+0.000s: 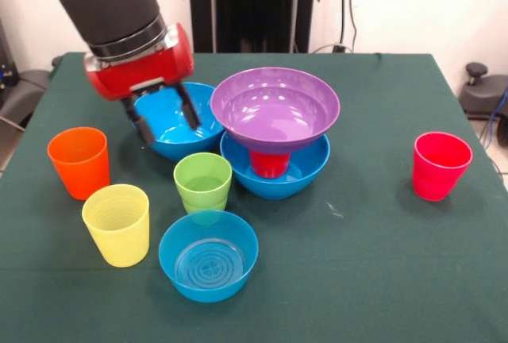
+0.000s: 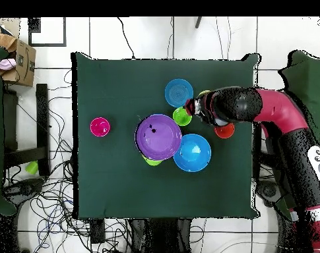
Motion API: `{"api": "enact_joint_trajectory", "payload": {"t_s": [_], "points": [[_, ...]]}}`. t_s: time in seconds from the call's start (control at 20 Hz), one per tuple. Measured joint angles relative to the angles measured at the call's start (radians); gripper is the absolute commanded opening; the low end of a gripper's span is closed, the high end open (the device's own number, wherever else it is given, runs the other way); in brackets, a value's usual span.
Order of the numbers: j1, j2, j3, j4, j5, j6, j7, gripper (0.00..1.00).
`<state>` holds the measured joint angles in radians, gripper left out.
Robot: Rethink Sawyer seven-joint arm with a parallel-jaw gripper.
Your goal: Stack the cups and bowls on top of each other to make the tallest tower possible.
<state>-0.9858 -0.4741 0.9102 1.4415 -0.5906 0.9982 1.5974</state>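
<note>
Five cups and five bowls are sitting on the table (image 1: pixel 381 279), the red cup (image 1: pixel 270 163) and purple bowl (image 1: pixel 275 109) forming a tower in one large blue bowl (image 1: pixel 305 170), while the gripper (image 1: pixel 165 117) is spreading its fingers over the other (image 1: pixel 171 125).

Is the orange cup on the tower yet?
No. The orange cup stands on the table, left of the tower, which ends at the purple bowl.

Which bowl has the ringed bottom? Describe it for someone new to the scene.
Front view: start at the tower, the purple bowl raised on a red cup in a large blue bowl. Come toward the camera past the light green cup. The small blue bowl there, alone, shows concentric rings inside.
</note>
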Motion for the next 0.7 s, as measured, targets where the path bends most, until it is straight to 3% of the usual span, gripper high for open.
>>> {"api": "enact_joint_trajectory", "payload": {"t_s": [0.3,0.7], "points": [[0.044,-0.022,-0.035,-0.072,-0.058,0.000,0.000,1.00],[0.078,-0.046,-0.073,-0.113,-0.060,0.008,0.000,1.00]]}}
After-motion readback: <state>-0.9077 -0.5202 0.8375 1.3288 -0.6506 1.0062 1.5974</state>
